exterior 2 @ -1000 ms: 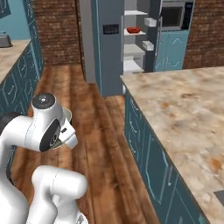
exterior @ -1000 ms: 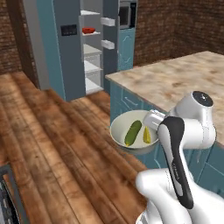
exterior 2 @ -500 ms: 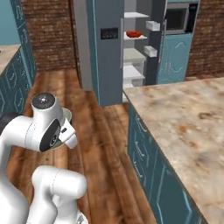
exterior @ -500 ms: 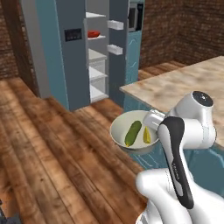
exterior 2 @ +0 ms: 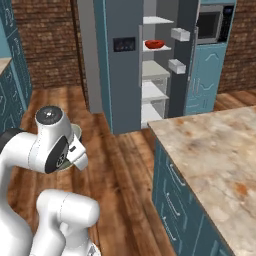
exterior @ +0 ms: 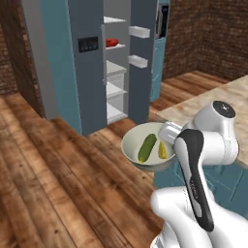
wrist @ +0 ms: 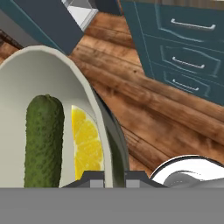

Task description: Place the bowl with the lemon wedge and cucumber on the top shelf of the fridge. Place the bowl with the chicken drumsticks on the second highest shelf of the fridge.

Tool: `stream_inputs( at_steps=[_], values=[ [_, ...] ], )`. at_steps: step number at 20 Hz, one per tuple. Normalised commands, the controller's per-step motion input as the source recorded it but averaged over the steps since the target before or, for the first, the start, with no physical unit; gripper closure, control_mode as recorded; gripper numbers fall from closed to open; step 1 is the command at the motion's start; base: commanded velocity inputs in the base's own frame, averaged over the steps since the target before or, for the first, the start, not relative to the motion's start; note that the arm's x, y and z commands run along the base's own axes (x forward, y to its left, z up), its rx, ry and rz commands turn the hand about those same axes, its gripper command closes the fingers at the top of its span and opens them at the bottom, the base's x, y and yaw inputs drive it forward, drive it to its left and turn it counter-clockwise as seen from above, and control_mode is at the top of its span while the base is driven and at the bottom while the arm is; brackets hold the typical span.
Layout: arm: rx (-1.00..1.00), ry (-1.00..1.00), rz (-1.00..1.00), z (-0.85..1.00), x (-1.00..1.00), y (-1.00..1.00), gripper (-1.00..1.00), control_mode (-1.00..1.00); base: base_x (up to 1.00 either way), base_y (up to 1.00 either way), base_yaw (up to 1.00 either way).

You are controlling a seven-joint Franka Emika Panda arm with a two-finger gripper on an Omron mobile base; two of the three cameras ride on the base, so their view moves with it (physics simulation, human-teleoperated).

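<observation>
- Bowl (exterior: 147,152) sits up in the air in the left base view, off the floor (exterior: 53,179), right in front of the white arm (exterior: 208,145). Cucumber (exterior: 147,147) lies on the left inside it, lemon (exterior: 162,150) just beside it on the right. The gripper (exterior: 168,133) meets the bowl's right rim, close to the counter (exterior: 223,94) corner. Fridge (exterior: 92,58) stands far back with its door open, white shelves showing, and something red (exterior: 112,42) on an upper shelf.
- Right base view: the arm (exterior 2: 47,147) takes up the near left and hides most of the bowl (exterior 2: 76,131), just a pale sliver of rim peeking out behind the joint. Fridge (exterior 2: 125,55) is far and centre, still well apart from the bowl, red thing (exterior 2: 154,44) on the second shelf down. Counter (exterior 2: 215,150) runs along the right, microwave (exterior 2: 210,22) in the far right cabinets.
- Hand view: the fingers are pinched shut on the bowl (wrist: 78,96) rim, wall clamped between them. Cucumber (wrist: 43,140) is a little apart from the lemon (wrist: 86,144). Drawers (wrist: 183,48) and wood floor (wrist: 166,113) are behind.
</observation>
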Motion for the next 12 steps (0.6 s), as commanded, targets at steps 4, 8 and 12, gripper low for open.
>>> stream_inputs(
  at_steps=[4,8,12],
  values=[
    [0.00,0.00,0.00,0.00,0.00,0.00,1.00,1.00,1.00,0.00,-0.20],
    [0.00,0.00,0.00,0.00,0.00,0.00,1.00,1.00,1.00,0.00,-0.22],
    [0.00,0.00,0.00,0.00,0.00,0.00,1.00,1.00,1.00,0.11,-0.21]
  ],
)
